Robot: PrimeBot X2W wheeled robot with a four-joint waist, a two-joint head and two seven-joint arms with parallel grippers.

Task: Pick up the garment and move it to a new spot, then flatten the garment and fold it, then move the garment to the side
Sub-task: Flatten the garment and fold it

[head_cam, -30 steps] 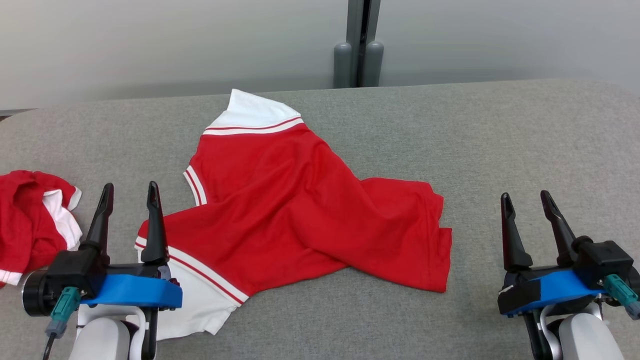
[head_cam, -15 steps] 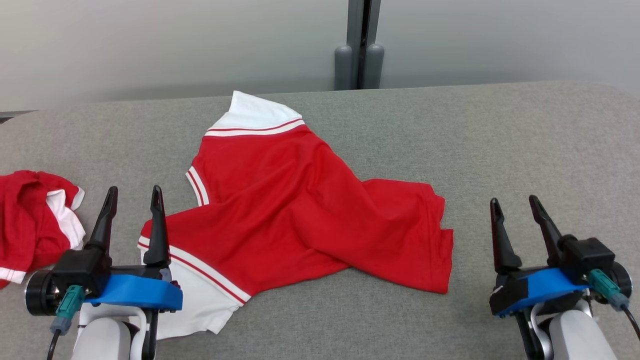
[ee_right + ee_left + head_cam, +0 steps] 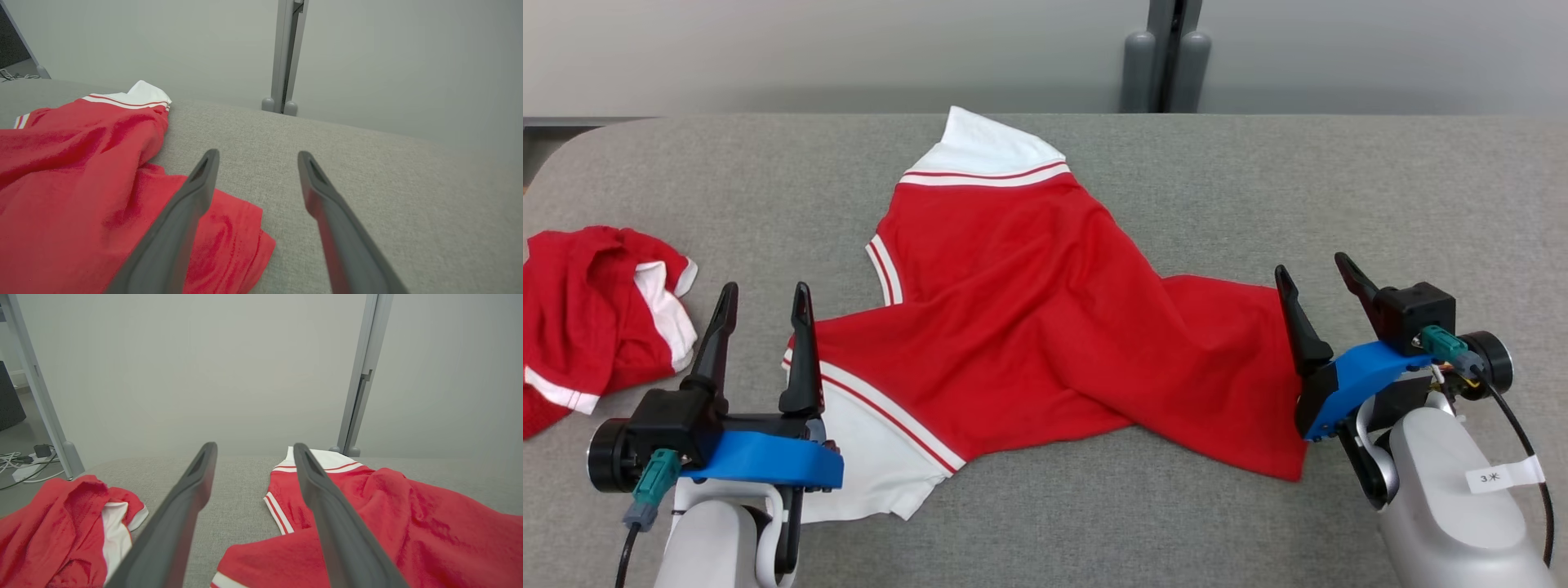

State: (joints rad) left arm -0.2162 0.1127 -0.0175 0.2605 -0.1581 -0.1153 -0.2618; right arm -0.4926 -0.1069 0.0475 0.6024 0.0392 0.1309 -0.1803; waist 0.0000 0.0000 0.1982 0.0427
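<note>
Now both hands gape wide and empty, with the red shirt lying on the counter between them.
Rumpled rather than flat, the red shirt [image 3: 1029, 310] covers the middle of the grey counter [image 3: 1339, 180], one white, red-striped band at its far end and another at its near left corner. The left hand [image 3: 767, 287] hovers at the near left, its right finger over the shirt's striped edge and bare counter showing in its gap. The right hand [image 3: 1312, 264] is at the shirt's right hem, its left finger crossing the red cloth and its right finger over bare counter; whether it touches I cannot tell. A second red and white garment [image 3: 596, 327] lies crumpled at the counter's left edge, apart from the shirt.
</note>
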